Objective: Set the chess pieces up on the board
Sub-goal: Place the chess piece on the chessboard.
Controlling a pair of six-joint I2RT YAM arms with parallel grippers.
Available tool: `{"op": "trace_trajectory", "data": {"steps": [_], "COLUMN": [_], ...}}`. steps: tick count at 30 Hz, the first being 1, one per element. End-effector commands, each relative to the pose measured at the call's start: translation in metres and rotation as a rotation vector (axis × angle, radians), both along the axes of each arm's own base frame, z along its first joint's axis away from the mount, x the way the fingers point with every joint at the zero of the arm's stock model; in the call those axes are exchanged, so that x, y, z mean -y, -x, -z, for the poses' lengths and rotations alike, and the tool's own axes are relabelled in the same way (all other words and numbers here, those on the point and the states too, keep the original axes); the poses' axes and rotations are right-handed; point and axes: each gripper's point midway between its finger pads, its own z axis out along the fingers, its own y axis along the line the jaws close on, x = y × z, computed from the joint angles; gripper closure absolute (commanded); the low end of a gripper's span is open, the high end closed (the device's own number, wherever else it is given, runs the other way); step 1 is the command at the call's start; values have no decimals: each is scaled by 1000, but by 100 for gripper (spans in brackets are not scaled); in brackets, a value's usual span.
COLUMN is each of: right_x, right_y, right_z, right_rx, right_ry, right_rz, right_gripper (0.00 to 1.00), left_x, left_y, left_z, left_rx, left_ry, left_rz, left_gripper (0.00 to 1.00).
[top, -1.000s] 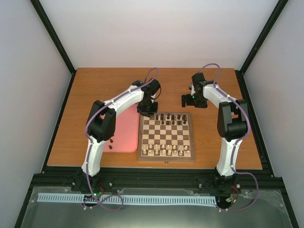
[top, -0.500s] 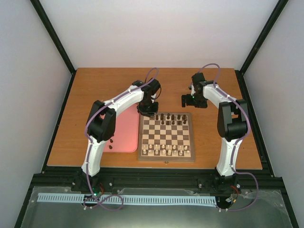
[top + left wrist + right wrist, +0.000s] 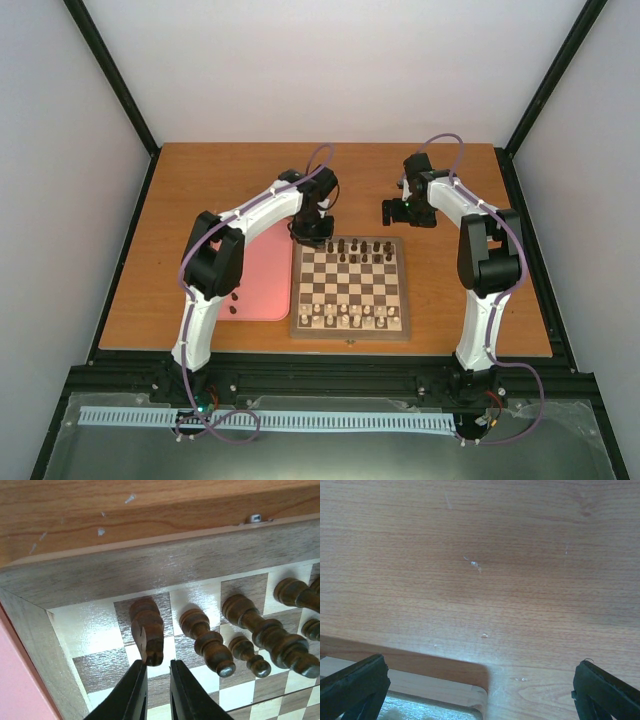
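While pink tray (image 3: 262, 285), centre-left of frame, holds approx two dark pieces (image 3: 231, 302), board (image 3: 350, 332) carries the rest; L gripper (image 3: 158, 666) slightly open just by knight (image 3: 147, 630), R gripper (image 3: 480, 682) wide open.

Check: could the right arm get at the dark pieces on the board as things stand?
Probably yes. The right gripper hangs open over bare table just past the far edge of the board, nothing between it and the dark pieces. Only those at the far-left corner look blocked, by the left gripper.

left claw (image 3: 311, 238) above corner of board (image 3: 350, 333)
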Motion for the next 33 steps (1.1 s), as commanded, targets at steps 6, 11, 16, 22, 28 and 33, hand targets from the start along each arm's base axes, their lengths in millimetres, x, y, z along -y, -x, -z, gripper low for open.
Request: {"op": "trace_trajectory", "data": {"steps": [6,11,16,22,28,33], "right_x": [-2,-3,-3,-3,-4,-5], "right_y": [0,0,0,0,-1,1], "right_z": [4,4,4,5,1,2], "right_rx": [-5,-6,-7,-8,1,-6], "right_ry": [-2,-4,0,-1,-4,-11], "right_rz": [-11,-13,-14,-13,-16,-17], "right_gripper": [0,0,0,0,0,0], "left_x": [0,-2,-8,-41,-104,-163], "left_y": [17,18,15,16,14,34], "left_z": [-1,-6,-25,-56,-71,-83], "left_rx": [-39,-28,16,94,128,149], "left_ry": [4,4,-12,-80,-117,-154], "left_rz": [42,44,41,5,-148,-315], "left_gripper": [85,78,70,59,46,24]}}
